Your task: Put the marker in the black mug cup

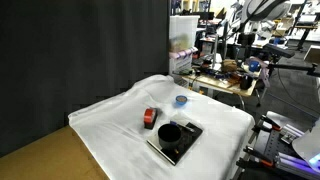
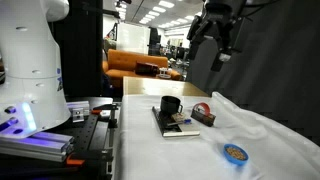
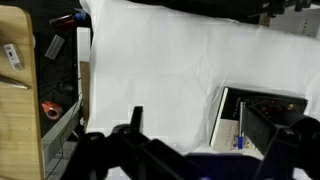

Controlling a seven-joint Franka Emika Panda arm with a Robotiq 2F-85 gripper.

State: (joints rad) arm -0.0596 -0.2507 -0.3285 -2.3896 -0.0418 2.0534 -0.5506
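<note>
Peeking past jaws: black mug cup [image 3: 270, 112]

White cloth [image 1: 205, 112] looks matt and softly wrinkled. Black mug cup [image 1: 169, 131] looks smooth, dull. Bare worktop [image 1: 42, 160] corner shows light wood.

A cloth [image 1: 120, 110] covers most of the table [image 1: 40, 160]. On the cloth lies a slab [image 1: 180, 150], with the mug [image 1: 170, 131] standing on it (toward one end) and the marker [image 3: 240, 128] lying along its edge. A tape dispenser [image 1: 150, 118] sits just beside the slab. A round bowl [image 1: 181, 100] lies farther off.
</note>
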